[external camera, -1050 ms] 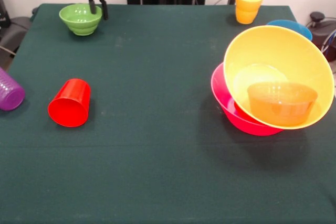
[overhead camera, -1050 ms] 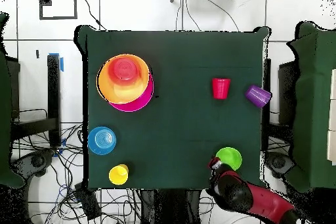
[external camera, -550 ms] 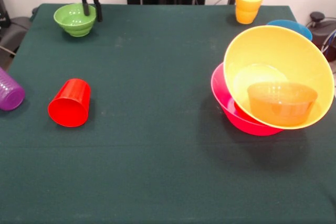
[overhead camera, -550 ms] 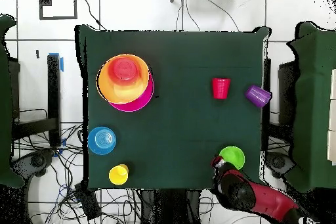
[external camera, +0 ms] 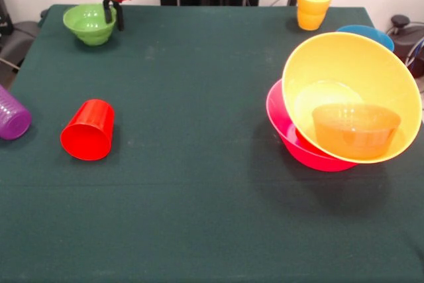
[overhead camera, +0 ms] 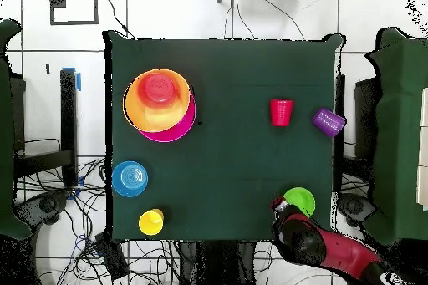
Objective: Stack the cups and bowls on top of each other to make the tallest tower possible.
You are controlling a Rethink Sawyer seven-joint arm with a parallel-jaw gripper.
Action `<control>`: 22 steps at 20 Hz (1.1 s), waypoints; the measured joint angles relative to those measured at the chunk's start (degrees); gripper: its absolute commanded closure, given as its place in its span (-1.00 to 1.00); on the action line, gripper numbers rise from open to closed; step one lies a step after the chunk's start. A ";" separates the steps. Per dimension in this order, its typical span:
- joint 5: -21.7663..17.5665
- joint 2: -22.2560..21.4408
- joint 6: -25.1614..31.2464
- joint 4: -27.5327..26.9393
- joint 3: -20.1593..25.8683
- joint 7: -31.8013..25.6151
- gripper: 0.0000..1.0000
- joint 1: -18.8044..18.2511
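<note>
A small green bowl (external camera: 86, 23) (overhead camera: 299, 201) stands upright at a table corner. My gripper (external camera: 112, 14) (overhead camera: 280, 208) is partly open over its rim, one finger inside and one outside. The tower is a large yellow-orange bowl (external camera: 351, 91) (overhead camera: 159, 102) tilted inside a pink bowl (external camera: 291, 137), with a small orange bowl (external camera: 356, 129) in it. A red cup (external camera: 88, 130) (overhead camera: 282, 112) and a purple cup (external camera: 12, 116) (overhead camera: 329, 121) lie on their sides. Behind the tower a yellow cup (external camera: 313, 6) (overhead camera: 151, 221) stands upright near a blue bowl (external camera: 368, 33) (overhead camera: 130, 178).
The dark green table (external camera: 199, 183) ends close to the green bowl and the purple cup. Cables and dark furniture surround the table in the overhead view.
The gripper has slid the green bowl along the table's back edge toward the corner, leftward in the front view. Nothing else has moved.
</note>
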 measured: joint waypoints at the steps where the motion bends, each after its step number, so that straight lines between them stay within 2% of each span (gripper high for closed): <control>1: -0.05 -0.27 -0.23 -0.12 -0.06 0.00 1.00 -0.01; 17: -0.05 -1.17 -0.49 -0.26 -0.26 0.00 1.00 -0.01; 22: -0.06 -2.98 -0.47 0.25 1.11 0.00 1.00 -1.05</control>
